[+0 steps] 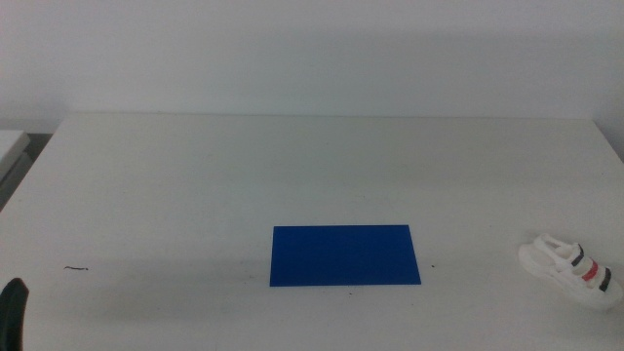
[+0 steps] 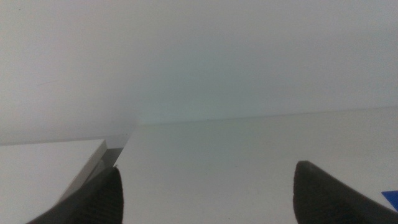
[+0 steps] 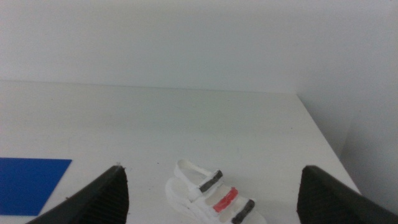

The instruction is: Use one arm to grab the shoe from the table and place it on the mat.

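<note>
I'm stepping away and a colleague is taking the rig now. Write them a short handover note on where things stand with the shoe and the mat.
Left tool: open, holding nothing, waiting at the table's near left corner; only a dark sliver of it shows in the middle view.
Right tool: open, holding nothing, out of the middle view, looking at the shoe from the near right side.
Shoe: lying on the white table near its right edge, well right of the mat and apart from it.
Mat: flat, near the table's centre, nothing on it.
Done: nothing yet.
Left: grab the shoe, probably with the right arm, and set it on the mat.
</note>
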You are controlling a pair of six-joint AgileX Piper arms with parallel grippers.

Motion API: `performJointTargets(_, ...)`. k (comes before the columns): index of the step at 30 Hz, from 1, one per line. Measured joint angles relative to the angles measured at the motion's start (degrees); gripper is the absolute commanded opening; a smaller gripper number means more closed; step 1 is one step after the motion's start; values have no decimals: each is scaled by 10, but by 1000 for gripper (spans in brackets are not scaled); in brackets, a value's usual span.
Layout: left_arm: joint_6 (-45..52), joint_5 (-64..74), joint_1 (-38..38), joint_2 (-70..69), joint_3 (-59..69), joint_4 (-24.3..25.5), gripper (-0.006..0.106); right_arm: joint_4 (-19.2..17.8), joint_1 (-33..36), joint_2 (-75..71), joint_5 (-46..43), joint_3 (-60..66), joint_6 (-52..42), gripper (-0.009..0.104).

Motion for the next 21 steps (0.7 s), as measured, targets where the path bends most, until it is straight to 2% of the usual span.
performJointTargets(5,0,0,0,0,0,0,94,11,0,0,10,0,0,93)
performJointTargets(8,0,0,0,0,0,0,94,11,0,0,69,-20,0,93)
performJointTargets(14,0,0,0,0,0,0,94,11,0,28,141,-121,0,93)
performJointTargets(21,0,0,0,0,0,0,94,11,0,192,278,-286,0,93)
